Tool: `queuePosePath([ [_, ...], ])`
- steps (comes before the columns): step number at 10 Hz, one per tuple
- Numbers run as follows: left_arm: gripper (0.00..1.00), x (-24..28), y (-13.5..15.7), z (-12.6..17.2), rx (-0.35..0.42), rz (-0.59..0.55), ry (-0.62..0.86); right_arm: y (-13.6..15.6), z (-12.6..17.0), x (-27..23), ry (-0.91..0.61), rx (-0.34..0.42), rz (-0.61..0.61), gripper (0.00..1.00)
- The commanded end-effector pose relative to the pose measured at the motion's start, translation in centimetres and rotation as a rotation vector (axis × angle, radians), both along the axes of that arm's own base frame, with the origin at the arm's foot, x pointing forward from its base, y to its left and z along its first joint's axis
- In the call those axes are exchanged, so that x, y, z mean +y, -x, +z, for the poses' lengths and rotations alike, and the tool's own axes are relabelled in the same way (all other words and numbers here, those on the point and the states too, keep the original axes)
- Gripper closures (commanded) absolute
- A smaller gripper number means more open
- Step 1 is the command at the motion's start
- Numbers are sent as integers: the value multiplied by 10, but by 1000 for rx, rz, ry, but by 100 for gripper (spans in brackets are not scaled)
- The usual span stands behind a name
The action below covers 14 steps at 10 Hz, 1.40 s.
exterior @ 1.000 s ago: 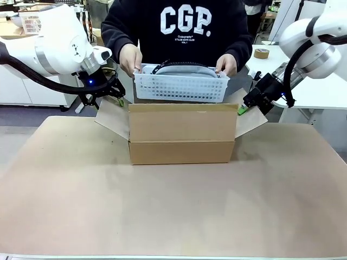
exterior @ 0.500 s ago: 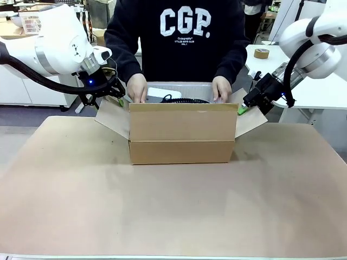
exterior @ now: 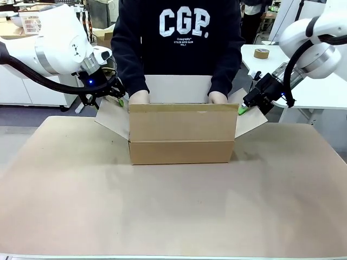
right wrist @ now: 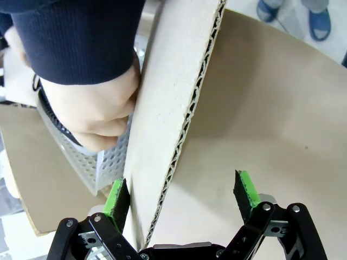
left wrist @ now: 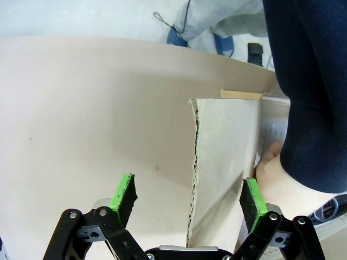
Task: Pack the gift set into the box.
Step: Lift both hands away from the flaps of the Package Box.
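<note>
The left gripper (left wrist: 187, 195) has its jaws spread wide, gripping nothing. The left flap (left wrist: 222, 162) of the box stands on edge between its green pads (left wrist: 123, 190), with free gap on the table side. Whether the other pad touches the cardboard cannot be told. Just past that flap, one hand (left wrist: 274, 173) of the person presses low beside it, under a dark sleeve (left wrist: 306, 92).

The right gripper (right wrist: 180, 194) is likewise wide open around the right flap (right wrist: 173, 92). The corrugated edge passes close to one pad (right wrist: 116, 197) and leaves clear room before the other. Behind the flap the person's other hand (right wrist: 92, 116) holds the rim of a white perforated basket (right wrist: 103, 162), with a black cord (right wrist: 51, 114) beside it.

From the front, both arms reach in from the sides with their wrists angled down at the box (exterior: 181, 135). The left gripper (exterior: 115, 99) and right gripper (exterior: 242, 108) sit at the outer flaps, which splay outward. The box stands upright on the brown table (exterior: 173, 211), open, with its near flap folded down. Both hands (exterior: 139, 97) dip inside behind the near wall. The table in front of the box lies bare and wide
</note>
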<state>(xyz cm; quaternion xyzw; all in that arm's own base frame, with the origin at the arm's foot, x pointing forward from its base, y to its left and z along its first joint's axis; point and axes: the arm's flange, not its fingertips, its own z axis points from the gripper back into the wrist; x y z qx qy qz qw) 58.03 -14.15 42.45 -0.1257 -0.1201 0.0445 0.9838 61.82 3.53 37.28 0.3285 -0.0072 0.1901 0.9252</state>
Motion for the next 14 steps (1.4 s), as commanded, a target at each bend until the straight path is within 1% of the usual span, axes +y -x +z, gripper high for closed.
queuePosePath([
  [1,0,0,1,3,8,16,-14,3,0,3,35,5,-15,0],
  [14,0,0,1,3,8,16,-14,3,0,3,35,5,-15,0],
])
